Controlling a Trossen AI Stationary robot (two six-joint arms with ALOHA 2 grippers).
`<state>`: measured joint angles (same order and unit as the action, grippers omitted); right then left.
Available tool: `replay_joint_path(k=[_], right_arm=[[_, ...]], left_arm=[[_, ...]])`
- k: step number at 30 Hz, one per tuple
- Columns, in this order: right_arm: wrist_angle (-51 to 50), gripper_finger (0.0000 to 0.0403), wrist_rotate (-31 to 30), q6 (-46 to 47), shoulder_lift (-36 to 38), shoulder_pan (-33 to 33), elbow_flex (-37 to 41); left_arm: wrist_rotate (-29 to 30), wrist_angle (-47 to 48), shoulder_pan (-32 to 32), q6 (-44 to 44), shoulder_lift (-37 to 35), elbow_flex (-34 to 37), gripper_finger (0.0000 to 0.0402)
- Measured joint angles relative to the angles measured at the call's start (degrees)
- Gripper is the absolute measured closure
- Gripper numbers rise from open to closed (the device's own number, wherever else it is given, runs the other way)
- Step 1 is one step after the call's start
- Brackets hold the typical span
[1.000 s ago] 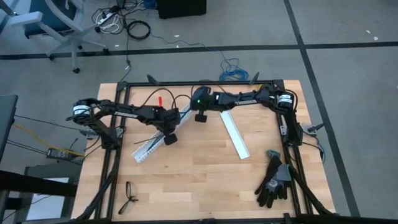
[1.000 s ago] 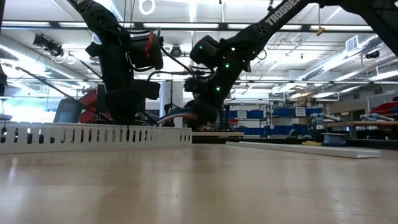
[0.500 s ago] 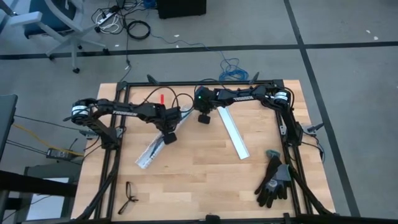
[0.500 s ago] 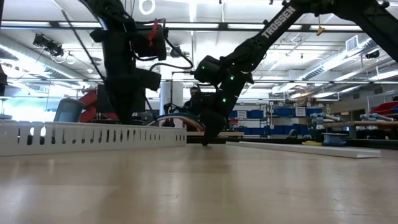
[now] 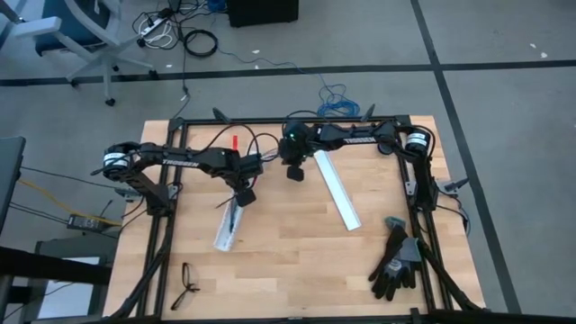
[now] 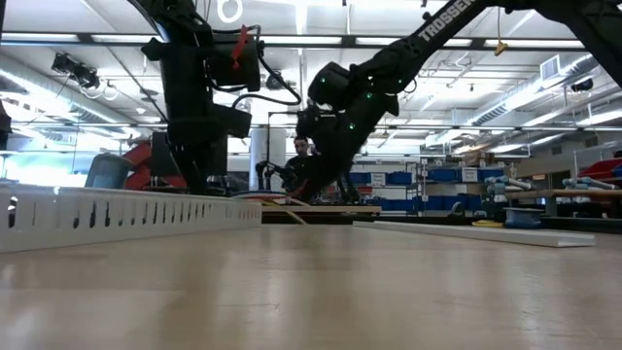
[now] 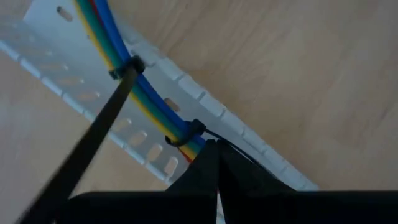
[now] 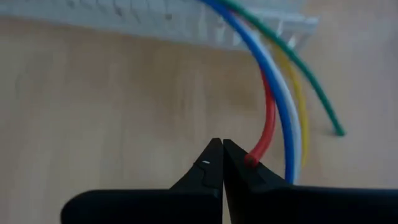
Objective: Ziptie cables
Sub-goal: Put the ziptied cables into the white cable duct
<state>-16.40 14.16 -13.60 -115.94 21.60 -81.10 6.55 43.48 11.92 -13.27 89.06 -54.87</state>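
The cables point(image 7: 149, 99), blue, green, yellow and red, lie inside a white slotted channel point(image 5: 227, 225) and are bound by two black zip ties point(image 7: 127, 65). The first tie's long tail point(image 7: 81, 149) sticks out. My left gripper point(image 5: 243, 194) point(image 7: 213, 146) is shut at the second tie point(image 7: 186, 132), over the channel's far end. The cables' free ends point(image 8: 283, 106) fan out on the wood past the channel. My right gripper point(image 5: 292, 171) point(image 8: 218, 144) is shut above them, with the red wire's end point(image 8: 254, 158) beside one finger. My left gripper comes from above and is shut at the second tie, where a thin black tail point(image 7: 208, 135) runs from the tie's head into the fingertips. The fingers hide the pinch itself. The cables stay lying in the channel. Whether my right gripper touches the red wire, I cannot tell.
A second white channel point(image 5: 337, 189) lies to the right of the grippers. Dark gloves point(image 5: 396, 261) rest near the right near corner, and a small black object point(image 5: 187, 283) near the left near corner. The black frame rails point(image 5: 162, 234) border the table.
The channel with the cables has turned about on the table. Its near end has swung toward the right, from a slant to nearly straight toward the near edge, while its far end stayed by my left gripper. My right gripper dipped toward the table, then rose again.
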Motion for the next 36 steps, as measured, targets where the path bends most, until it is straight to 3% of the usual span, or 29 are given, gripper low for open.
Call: replay_joint_path(k=[8,17,28,36], right_arm=[[12.79,0.0403,-5.78,-3.78,-0.09,-0.87,0.00],[17.25,0.0403,-7.51,-5.85,-0.13,0.97,0.00],[13.27,0.0403,-8.62,-2.54,-0.13,1.32,0.00],[8.17,0.0403,-8.77,1.94,-0.15,3.27,0.00]], left_arm=[[-0.08,1.47,0.00,-2.07,-0.09,-0.01,0.0395],[0.37,1.97,0.00,-2.92,-1.06,-0.04,0.0395],[11.65,2.46,-0.04,-12.11,-12.05,-0.24,0.0395],[13.28,2.01,-0.04,-24.64,-9.40,-0.24,0.0395]])
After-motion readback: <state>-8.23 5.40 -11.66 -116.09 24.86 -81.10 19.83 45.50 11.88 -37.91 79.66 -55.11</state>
